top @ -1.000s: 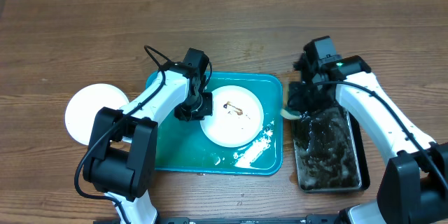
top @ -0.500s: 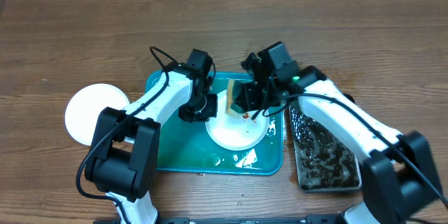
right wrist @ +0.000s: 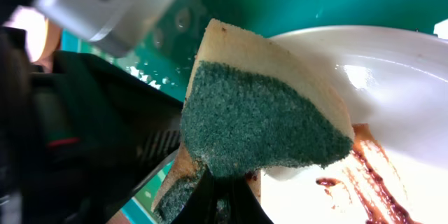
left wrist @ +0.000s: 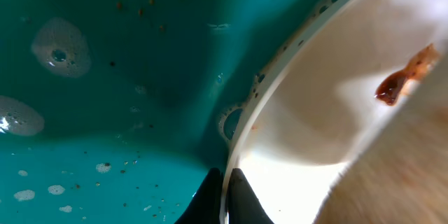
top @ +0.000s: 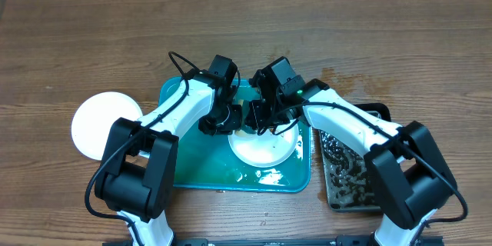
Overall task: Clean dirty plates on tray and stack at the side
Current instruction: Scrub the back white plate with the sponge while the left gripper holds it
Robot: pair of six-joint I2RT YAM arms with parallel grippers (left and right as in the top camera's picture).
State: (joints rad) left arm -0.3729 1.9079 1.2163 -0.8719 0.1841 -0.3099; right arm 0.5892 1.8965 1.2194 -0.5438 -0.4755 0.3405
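left tool [top: 224, 121]: narrow, its two dark fingertips pinched on the left rim of the white plate; in the left wrist view the rim runs straight between them.
right tool [top: 257, 115]: clamped on a sponge, low over the plate's upper left part, close beside the left tool.
sponge [right wrist: 266, 119]: tan foam wedge with a dark green scouring face, held at its lower corner; its tip lies over the plate near the smear.
white plate [top: 265, 147]: lies flat in the right half of the tray, wet and glossy.
smear [right wrist: 371, 175]: reddish-brown streaks on the plate's face, just beside the sponge in the right wrist view; a small blob of it shows in the left wrist view too.
tray [top: 196, 165]: teal, on the desk between the arms, with water drops and white foam flecks, most of them near the plate's lower edge.
second plate [top: 100, 125]: white, on the bare desk just left of the tray, its right edge partly under the left arm.
black tray [top: 350, 204]: right of the teal one, filled with dark murky liquid.
desk [top: 92, 38]: brown wood grain.
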